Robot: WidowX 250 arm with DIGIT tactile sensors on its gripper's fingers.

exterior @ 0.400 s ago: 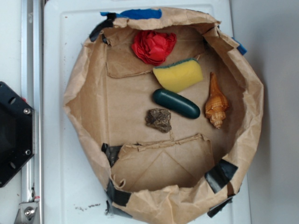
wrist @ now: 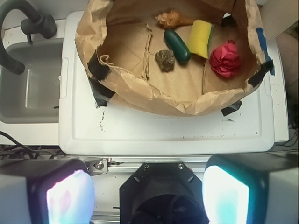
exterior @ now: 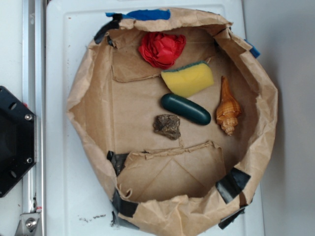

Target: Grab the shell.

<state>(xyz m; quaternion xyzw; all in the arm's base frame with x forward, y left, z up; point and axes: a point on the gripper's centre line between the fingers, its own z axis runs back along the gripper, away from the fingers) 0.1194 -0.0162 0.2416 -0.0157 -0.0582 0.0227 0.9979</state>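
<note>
The orange-tan spiral shell (exterior: 228,108) lies on the brown paper at the right side of the paper-lined basin, its spire pointing to the far side, just right of the green capsule (exterior: 185,109). In the wrist view the shell (wrist: 172,19) lies at the far top edge, beyond the capsule (wrist: 177,46). My gripper (wrist: 147,193) is open and empty, its two pads wide apart at the bottom of the wrist view, high above the robot base and far from the shell. The gripper does not show in the exterior view.
A brown-grey rock (exterior: 167,126), a yellow sponge (exterior: 188,78) and a crumpled red cloth (exterior: 161,49) also lie in the paper basin (exterior: 83,103). The basin stands on a white board (wrist: 163,128). A grey sink (wrist: 28,88) is at the left of the wrist view. The black robot base (exterior: 12,140) is at the left edge of the exterior view.
</note>
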